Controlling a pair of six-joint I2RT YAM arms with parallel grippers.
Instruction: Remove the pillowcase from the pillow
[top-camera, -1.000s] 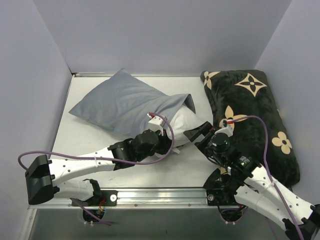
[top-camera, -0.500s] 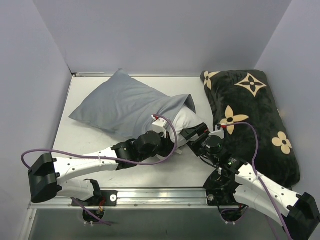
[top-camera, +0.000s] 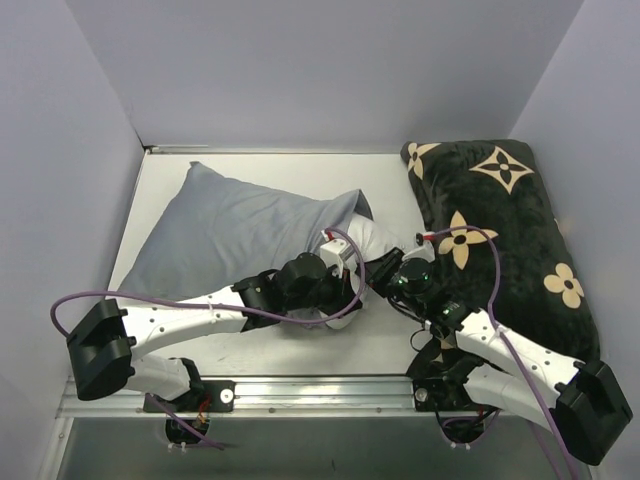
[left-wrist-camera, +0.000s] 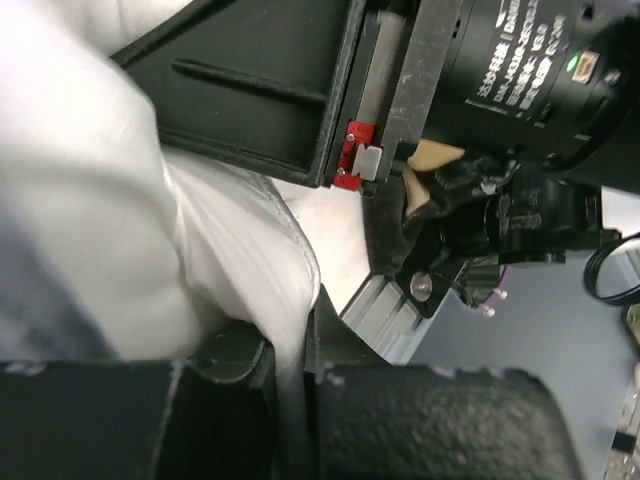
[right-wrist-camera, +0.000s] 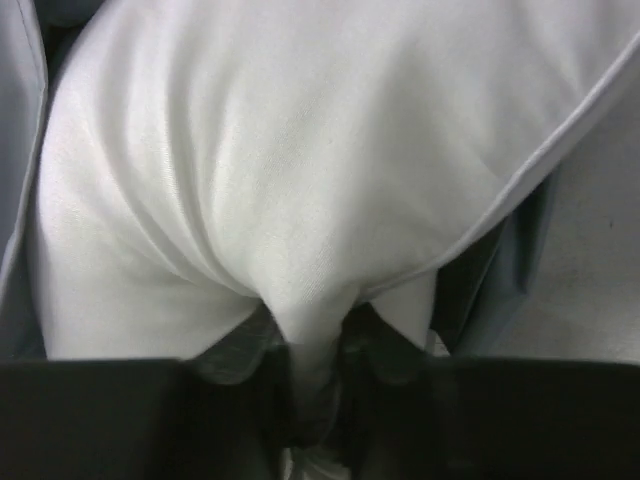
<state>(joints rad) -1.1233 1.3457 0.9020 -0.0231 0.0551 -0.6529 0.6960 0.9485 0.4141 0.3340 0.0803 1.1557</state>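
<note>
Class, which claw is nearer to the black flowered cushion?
Right. The right claw is just left of the cushion, pinching the white pillow. The left claw lies farther left and also pinches the pillow.
</note>
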